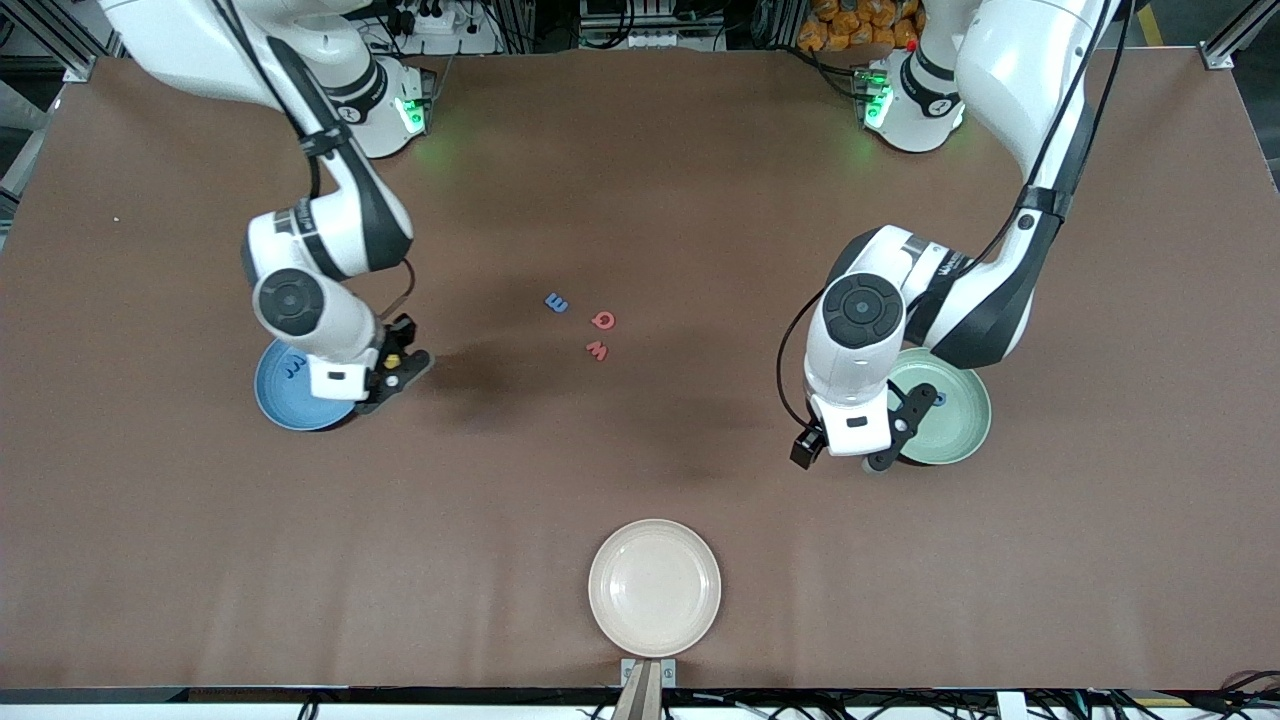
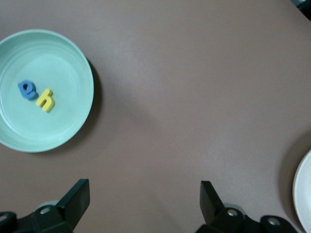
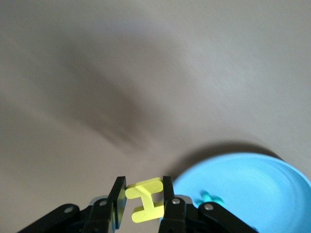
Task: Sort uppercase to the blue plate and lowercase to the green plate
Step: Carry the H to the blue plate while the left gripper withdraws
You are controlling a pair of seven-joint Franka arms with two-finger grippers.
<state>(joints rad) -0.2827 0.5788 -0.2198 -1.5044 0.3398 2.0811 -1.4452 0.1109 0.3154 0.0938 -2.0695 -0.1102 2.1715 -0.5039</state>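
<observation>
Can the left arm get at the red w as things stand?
Probably yes: the left gripper is open and empty by the green plate, and the red w lies on bare table with only the red Q close by.

Blue plate [image 1: 275,400]: teal letter inside; yellow H [image 3: 146,206] was held above its rim. Green plate [image 2: 73,73]: blue a [image 2: 27,90], yellow h [image 2: 46,99]. Bare table: small blue letter [image 1: 556,302], red Q [image 1: 603,320], red w [image 1: 597,350].
</observation>
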